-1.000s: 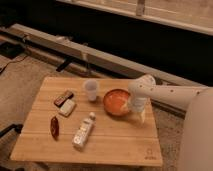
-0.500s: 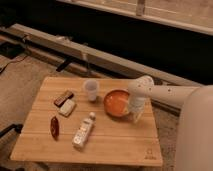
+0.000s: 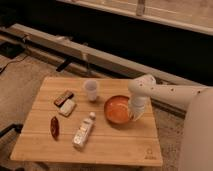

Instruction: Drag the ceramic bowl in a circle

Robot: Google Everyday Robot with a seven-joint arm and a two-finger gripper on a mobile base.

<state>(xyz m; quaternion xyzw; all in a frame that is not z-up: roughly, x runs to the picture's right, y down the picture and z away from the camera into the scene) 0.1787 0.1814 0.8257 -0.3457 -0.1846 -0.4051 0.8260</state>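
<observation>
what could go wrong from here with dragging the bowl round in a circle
1. The tool sits shut at the right rim of the ceramic bowl; a pinch on a glossy rim might slip or tip the bowl mid-drag.
2. The white cup stands close to the bowl's upper left, so a wide circle could knock it over.
3. The bowl is near the right edge of the table; swinging outward may push it off.

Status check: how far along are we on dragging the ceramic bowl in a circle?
Done: the reach. The gripper is down at the rim of the ceramic bowl on the side nearest the arm. In hand: the grasp. It is shut, apparently on that rim. Left: seemingly the whole circle across the table, keeping clear of the white cup close by.
</observation>
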